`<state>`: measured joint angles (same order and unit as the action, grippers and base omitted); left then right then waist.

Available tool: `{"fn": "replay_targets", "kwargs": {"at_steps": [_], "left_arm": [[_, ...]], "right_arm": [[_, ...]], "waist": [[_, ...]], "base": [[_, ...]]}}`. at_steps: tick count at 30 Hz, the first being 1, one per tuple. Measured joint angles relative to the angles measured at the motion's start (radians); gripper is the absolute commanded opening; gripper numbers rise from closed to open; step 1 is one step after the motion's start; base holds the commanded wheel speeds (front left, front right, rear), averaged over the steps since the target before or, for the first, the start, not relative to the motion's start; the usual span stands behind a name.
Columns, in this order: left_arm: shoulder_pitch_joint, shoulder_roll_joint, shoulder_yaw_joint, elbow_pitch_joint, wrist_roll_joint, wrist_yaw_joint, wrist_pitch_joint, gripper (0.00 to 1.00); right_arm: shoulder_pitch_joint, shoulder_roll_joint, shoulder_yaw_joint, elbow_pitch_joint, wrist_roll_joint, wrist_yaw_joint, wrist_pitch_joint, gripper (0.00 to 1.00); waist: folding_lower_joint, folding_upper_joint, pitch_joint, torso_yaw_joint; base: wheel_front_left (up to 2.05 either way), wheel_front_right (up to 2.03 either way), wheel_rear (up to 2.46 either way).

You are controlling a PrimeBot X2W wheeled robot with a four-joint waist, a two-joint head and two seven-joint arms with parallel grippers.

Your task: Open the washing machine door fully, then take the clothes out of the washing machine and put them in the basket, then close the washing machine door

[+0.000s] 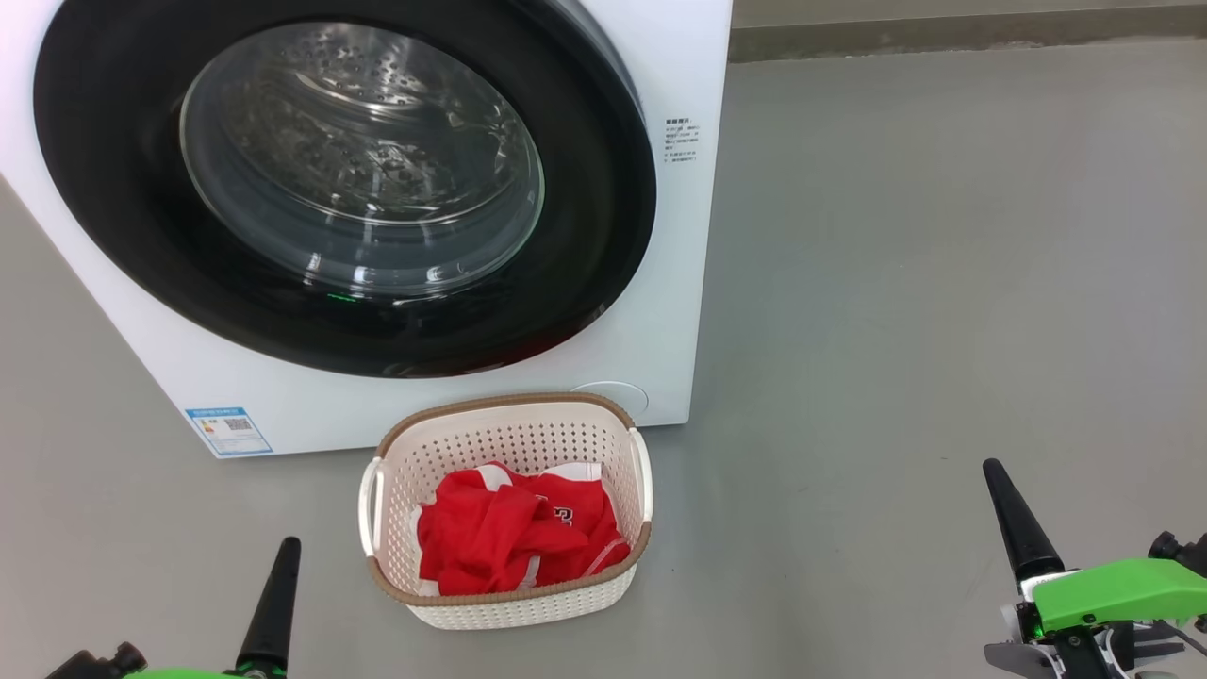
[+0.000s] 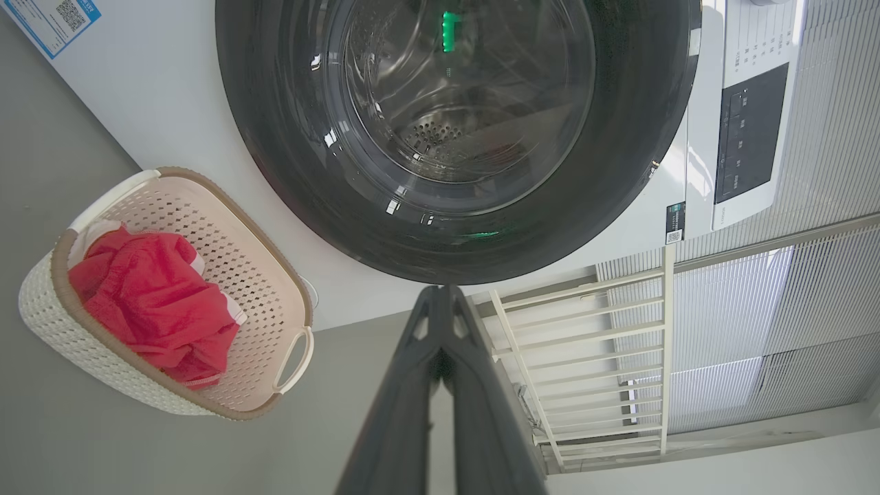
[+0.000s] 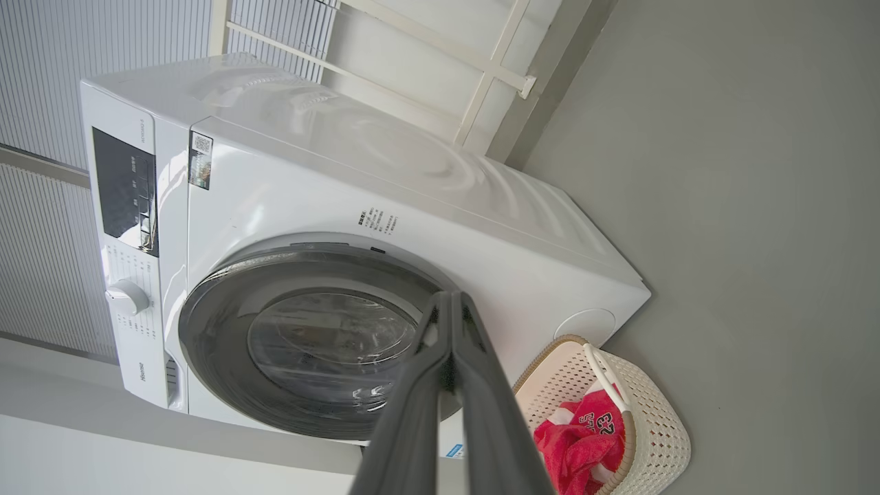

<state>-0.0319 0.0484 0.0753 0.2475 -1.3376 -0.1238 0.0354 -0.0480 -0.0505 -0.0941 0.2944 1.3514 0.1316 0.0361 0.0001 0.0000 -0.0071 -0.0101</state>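
Well, nearest: my left gripper (image 1: pixel 286 552) and right gripper (image 1: pixel 992 471) sit low at either side, both clenched tip to tip on nothing. Between them, a little farther out, the basket (image 1: pixel 509 404) holds the red clothes (image 1: pixel 509 538) in a heap. They look soft, light and limp, best pinched at a raised fold. Just behind it, the washing machine door (image 1: pixel 123 189) lies flush against the washing machine (image 1: pixel 688 236). It looks stiff, and its glossy rim is likely slippery, so I'd hook an edge. The drum looks empty through the glass.

Washing machine (image 1: pixel 679 283): on the floor (image 1: pixel 943 283), rear left. Door (image 1: pixel 123 207): seated in its front. Basket (image 1: pixel 509 405): on the floor, just before the machine. Clothes (image 1: pixel 509 538): in the basket. Left hand (image 1: pixel 288 547): left of the basket, near it. Right hand (image 1: pixel 993 471): to its right, well apart.
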Motion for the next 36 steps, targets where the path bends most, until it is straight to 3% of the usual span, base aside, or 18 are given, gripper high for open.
{"fn": "replay_targets", "kwargs": {"at_steps": [26, 36], "left_arm": [[-0.036, -0.006, 0.004, 0.017, -0.258, 0.000, 0.072, 0.00], [-0.036, -0.007, 0.004, 0.018, -0.264, 0.000, 0.074, 0.00]], "right_arm": [[-0.017, 0.006, -0.031, -0.016, 0.241, 0.000, 0.071, 0.00], [-0.017, 0.009, -0.033, -0.017, 0.252, 0.000, 0.071, 0.00]], "waist": [[0.0000, 0.0000, 0.010, 0.010], [-0.0001, 0.0000, 0.010, 0.010]], "base": [[0.00, 0.00, 0.00], [0.00, 0.00, 0.00]]}}
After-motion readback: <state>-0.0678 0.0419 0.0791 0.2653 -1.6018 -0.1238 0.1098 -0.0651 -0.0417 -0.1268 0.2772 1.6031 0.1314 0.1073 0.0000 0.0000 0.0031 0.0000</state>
